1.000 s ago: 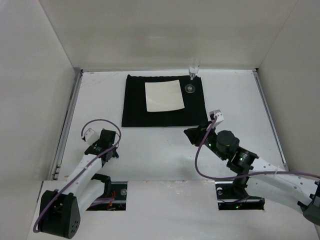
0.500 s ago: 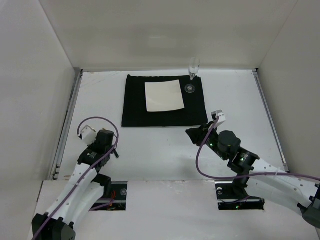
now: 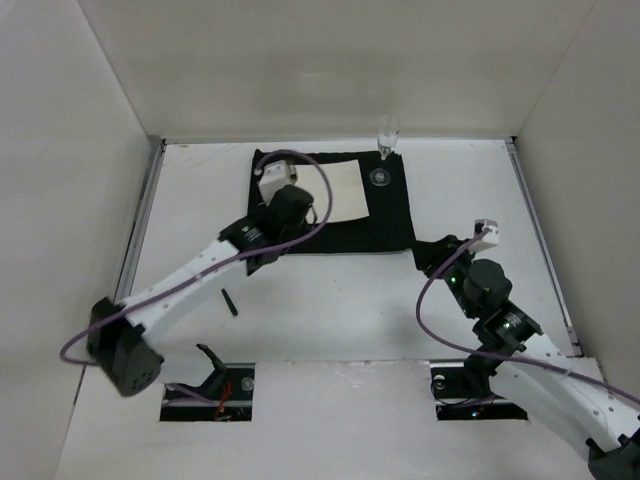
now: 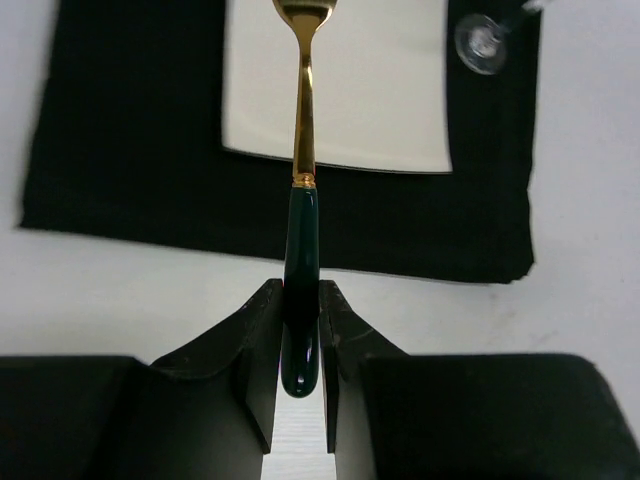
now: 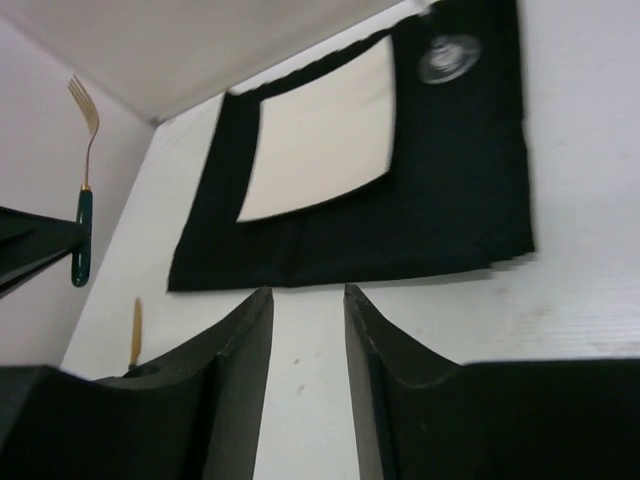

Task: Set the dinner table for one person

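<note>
Two robot arms work over the dinner table, a wide matte white top with thin metal rails along its sides. It fills the floor of the overhead view, running from the arm bases to the back wall.

A black cloth placemat lies toward the far edge. On it sits a square white plate, with a clear stemmed glass standing upright by the plate's far right corner.

The left arm reaches forward over the near left part of the placemat. The left gripper is clamped on a fork by its dark green handle. The butt of the handle sticks out behind the fingers. The gold neck points away toward the plate, and in the left wrist view it crosses the plate's near edge.

The right gripper hovers above bare tabletop just off the placemat's near right corner. Its jaws are spread and nothing is between them.

One small loose utensil with a dark handle lies on the bare table near the left arm, well apart from the placemat. Its type is too small to make out.
</note>
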Robot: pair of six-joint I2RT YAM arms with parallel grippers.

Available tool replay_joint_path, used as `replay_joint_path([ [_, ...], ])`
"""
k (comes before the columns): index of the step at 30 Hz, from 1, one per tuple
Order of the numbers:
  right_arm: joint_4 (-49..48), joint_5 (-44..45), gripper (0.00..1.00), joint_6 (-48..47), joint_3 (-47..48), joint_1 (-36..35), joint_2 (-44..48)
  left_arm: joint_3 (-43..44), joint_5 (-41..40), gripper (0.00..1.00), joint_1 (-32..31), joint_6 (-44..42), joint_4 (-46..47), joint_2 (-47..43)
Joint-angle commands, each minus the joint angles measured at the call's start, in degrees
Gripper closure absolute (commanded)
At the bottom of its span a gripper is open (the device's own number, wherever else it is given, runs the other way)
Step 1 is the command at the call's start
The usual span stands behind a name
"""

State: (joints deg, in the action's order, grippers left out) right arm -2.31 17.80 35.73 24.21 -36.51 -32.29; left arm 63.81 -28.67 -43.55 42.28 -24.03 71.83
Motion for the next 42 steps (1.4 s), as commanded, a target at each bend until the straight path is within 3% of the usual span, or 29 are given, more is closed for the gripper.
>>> replay_joint_path([
  [1, 5.5, 3.6, 0.57, 3.2, -1.2, 4.7, 3.8, 9.0, 5.0, 0.98, -1.8, -3.5, 8.6, 11.5],
  [8, 8.2, 3.4, 0.51, 6.7, -5.0, 9.5, 7.9, 32.4, 8.7, 0.99, -4.6, -3.7, 9.7, 37.6],
  [15, 11.6, 3.0, 0.48, 8.9, -8.2, 12.7, 15.4, 45.6, 9.8, 0.98, -7.8, -1.9, 9.3, 50.3],
  [29, 11.6, 0.1, 0.48, 9.9, -9.3, 14.1, 15.6, 48.4, 7.8, 0.98, -6.9, 2.4, 10.3, 59.6],
  [42, 10.7, -0.7, 0.49, 9.9, -9.4, 13.9, 14.7, 48.3, 5.9, 0.97, -6.0, 4.0, 10.8, 62.5],
])
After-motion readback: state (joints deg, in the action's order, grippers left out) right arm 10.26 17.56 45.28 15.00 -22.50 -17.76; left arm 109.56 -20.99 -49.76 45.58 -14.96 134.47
